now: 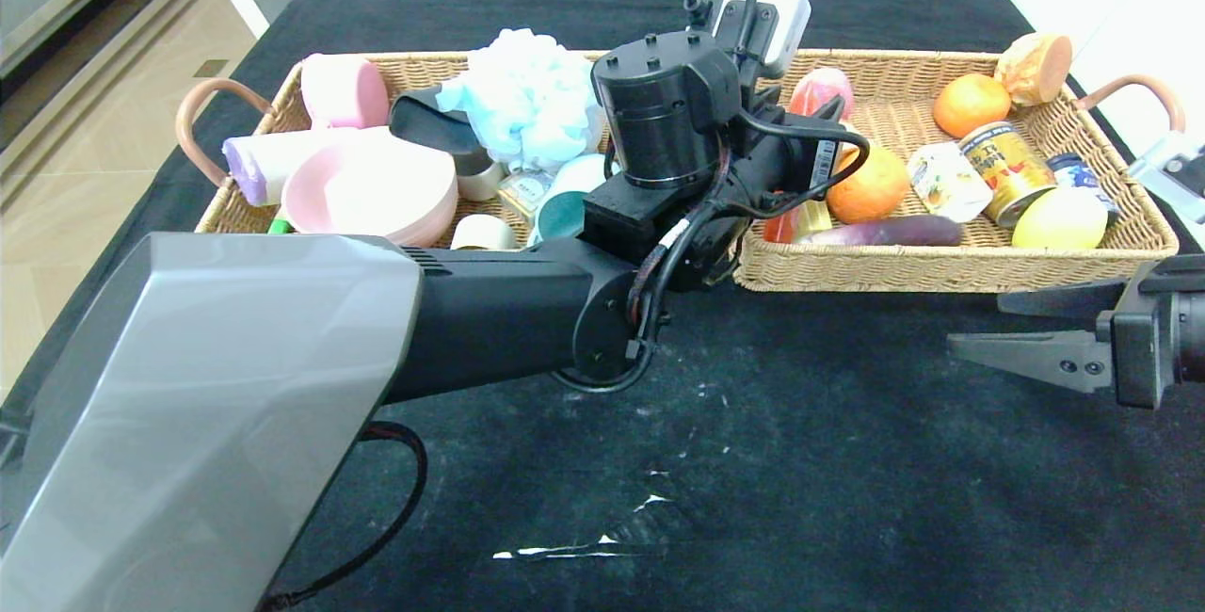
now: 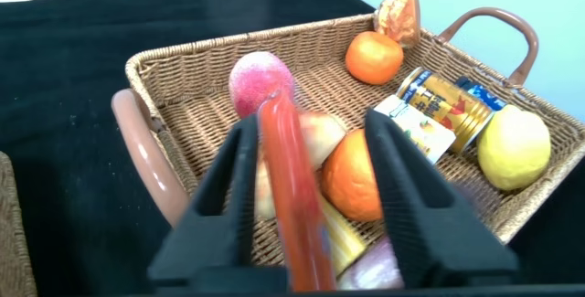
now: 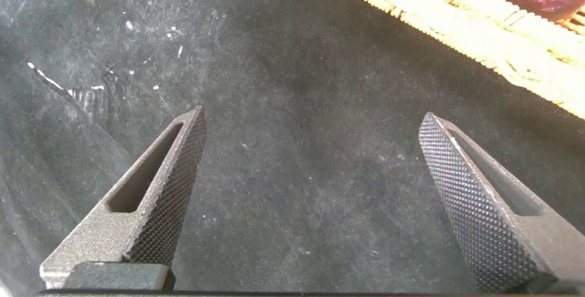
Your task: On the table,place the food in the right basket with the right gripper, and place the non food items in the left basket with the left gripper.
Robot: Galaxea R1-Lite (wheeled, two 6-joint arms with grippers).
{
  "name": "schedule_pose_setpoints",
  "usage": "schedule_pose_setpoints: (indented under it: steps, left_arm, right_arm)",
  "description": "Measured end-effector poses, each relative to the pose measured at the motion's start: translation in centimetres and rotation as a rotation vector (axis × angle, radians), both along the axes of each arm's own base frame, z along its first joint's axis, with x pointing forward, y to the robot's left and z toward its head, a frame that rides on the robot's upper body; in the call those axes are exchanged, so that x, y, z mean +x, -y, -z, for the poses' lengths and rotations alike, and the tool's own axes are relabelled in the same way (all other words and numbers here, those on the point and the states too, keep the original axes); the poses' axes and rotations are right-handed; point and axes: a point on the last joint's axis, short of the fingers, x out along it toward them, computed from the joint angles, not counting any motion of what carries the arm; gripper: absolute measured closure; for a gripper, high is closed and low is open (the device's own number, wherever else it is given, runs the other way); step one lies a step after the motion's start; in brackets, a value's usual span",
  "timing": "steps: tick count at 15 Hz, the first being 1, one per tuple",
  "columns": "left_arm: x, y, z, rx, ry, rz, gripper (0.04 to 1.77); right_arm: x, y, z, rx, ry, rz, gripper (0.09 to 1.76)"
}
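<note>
Orange-red sausage stick [image 2: 292, 196] sits between the left gripper's [image 2: 315, 196] parted jaws above the right basket [image 2: 183, 87]; right gripper [image 3: 311, 196] hovers nearby, jaws spread.

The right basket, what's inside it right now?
The right basket holds two oranges, a lemon, cans, a white carton, bread and the sausage stick. The left arm covers its far-left corner.
</note>
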Motion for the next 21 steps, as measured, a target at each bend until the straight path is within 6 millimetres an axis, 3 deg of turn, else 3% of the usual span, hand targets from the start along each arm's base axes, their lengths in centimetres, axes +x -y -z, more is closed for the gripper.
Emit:
schedule_pose_setpoints:
  steps: [5,11,18,21]
  left_arm:
    - [0.0,0.0,0.0,0.005,0.000,-0.001,0.54]
    - [-1.0,-1.1,-1.3,0.121,-0.007,-0.032,0.31]
    - [-7.4,-4.9,-6.5,0.300,-0.178,-0.055,0.18]
    - [-9.8,-6.9,-7.4,0.351,-0.245,-0.061,0.15]
  right_arm:
    - [0.0,0.0,0.0,0.001,0.008,0.000,0.15]
    - [-0.2,0.0,-0.2,0.002,0.021,0.000,0.15]
    - [-0.2,1.0,-1.4,0.042,0.049,0.069,0.15]
    - [-0.1,1.1,-1.5,0.042,0.052,0.074,0.15]
